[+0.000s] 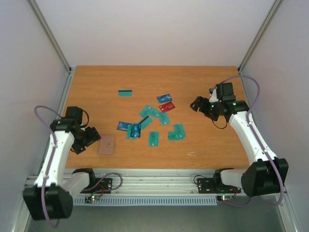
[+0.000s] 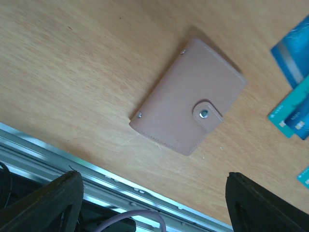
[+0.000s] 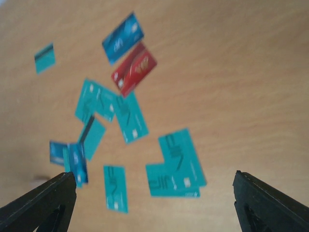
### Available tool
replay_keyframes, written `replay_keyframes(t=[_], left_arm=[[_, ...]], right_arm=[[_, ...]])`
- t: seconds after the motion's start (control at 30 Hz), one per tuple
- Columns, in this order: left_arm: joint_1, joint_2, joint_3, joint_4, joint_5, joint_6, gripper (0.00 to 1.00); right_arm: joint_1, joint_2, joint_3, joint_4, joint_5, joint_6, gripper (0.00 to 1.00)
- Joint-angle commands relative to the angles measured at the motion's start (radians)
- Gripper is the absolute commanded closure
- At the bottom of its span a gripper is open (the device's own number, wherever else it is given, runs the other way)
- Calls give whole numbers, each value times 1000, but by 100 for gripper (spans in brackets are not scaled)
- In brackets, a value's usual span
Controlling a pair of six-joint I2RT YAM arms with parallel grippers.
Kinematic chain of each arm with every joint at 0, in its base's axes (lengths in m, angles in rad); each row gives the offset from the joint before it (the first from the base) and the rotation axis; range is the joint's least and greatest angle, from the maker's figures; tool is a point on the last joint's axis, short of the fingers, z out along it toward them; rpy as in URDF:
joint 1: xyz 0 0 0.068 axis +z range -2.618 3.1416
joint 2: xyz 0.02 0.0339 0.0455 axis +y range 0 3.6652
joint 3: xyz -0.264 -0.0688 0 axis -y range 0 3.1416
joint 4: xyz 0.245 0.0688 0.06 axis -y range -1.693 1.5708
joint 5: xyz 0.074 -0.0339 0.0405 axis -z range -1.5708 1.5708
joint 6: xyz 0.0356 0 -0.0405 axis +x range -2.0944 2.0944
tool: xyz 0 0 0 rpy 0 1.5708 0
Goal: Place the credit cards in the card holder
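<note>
The tan card holder [image 1: 106, 144] lies shut on the wooden table at the front left. In the left wrist view, the card holder [image 2: 188, 96] shows its snap tab. My left gripper [image 1: 87, 140] is open and empty just left of it, and its fingers [image 2: 48, 203] stand wide apart. Several credit cards [image 1: 150, 121], mostly teal, lie scattered mid-table, with a red card [image 1: 167, 107], a blue card [image 1: 164, 98] and a dark-striped card [image 1: 125, 93]. My right gripper [image 1: 199, 106] is open and empty, to the right of the cards [image 3: 176, 164].
An aluminium rail [image 2: 96, 169] runs along the table's near edge, close below the holder. Grey walls and metal posts [image 1: 48, 34] enclose the table at the left, right and back. A purple cable [image 1: 43, 113] loops off each arm.
</note>
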Motion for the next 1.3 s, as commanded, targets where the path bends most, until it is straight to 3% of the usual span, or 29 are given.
replay_keyframes(t=[0.0, 0.2, 0.4, 0.6, 1.03, 1.27], left_arm=[[39, 135, 28, 45, 71, 35, 19], [54, 314, 60, 111, 81, 38, 21], [126, 425, 25, 197, 140, 56, 39], [138, 515, -20, 302, 217, 19, 47], [130, 556, -183, 506, 232, -103, 57], [-18, 498, -234, 587, 226, -271, 65]], right_arm=[[75, -22, -27, -102, -33, -1, 10], [173, -12, -29, -129, 0, -18, 11], [190, -3, -19, -151, -5, -44, 11], [194, 17, -13, -167, -6, -67, 12], [194, 14, -2, -211, 10, -110, 12], [194, -7, -36, -217, 33, -122, 12]])
